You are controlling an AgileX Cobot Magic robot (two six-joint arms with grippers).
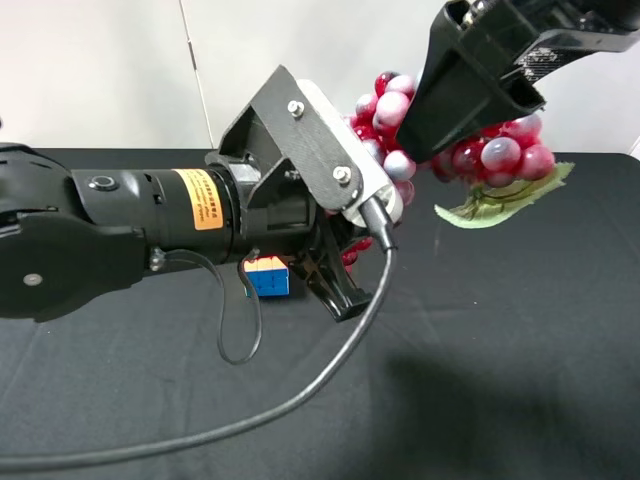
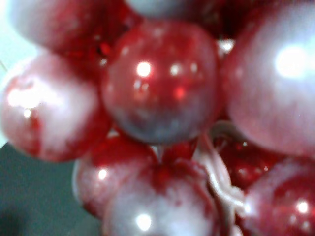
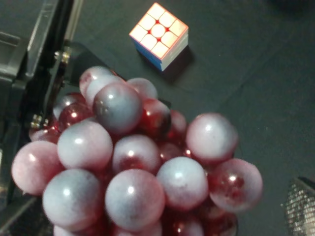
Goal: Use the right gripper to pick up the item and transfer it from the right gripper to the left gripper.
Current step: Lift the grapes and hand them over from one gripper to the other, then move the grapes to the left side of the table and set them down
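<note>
On the far left, the thick black arm carries an orange-yellow label (image 1: 203, 198), but its print is too small to read. At its tip the left gripper (image 1: 348, 255) meets the near end of the item (image 1: 500, 155). Only 1 black finger shows below, and I cannot tell whether it is spread or pressed together. Its wrist camera sees only grapes (image 2: 162, 83). At 7 o'clock from that gripper a puzzle cube (image 1: 267, 276) sits on the black table (image 1: 480, 360).

The bunch hangs in the air, clear of the cloth. Its leaf (image 1: 500, 205) droops at 6 o'clock from the right gripper (image 1: 470, 125), which looks clamped over the middle of the bunch with its fingertips hidden. A small whitish patch on it also has no print I can read, and I cannot tell what it is.

I would judge the grapes light, hollow plastic, each 1 hard and slick but loosely joined, so the bunch flexes and swings. The better hold is a pinch across several grapes or on the stem, since 1 glossy ball could squirt out.
</note>
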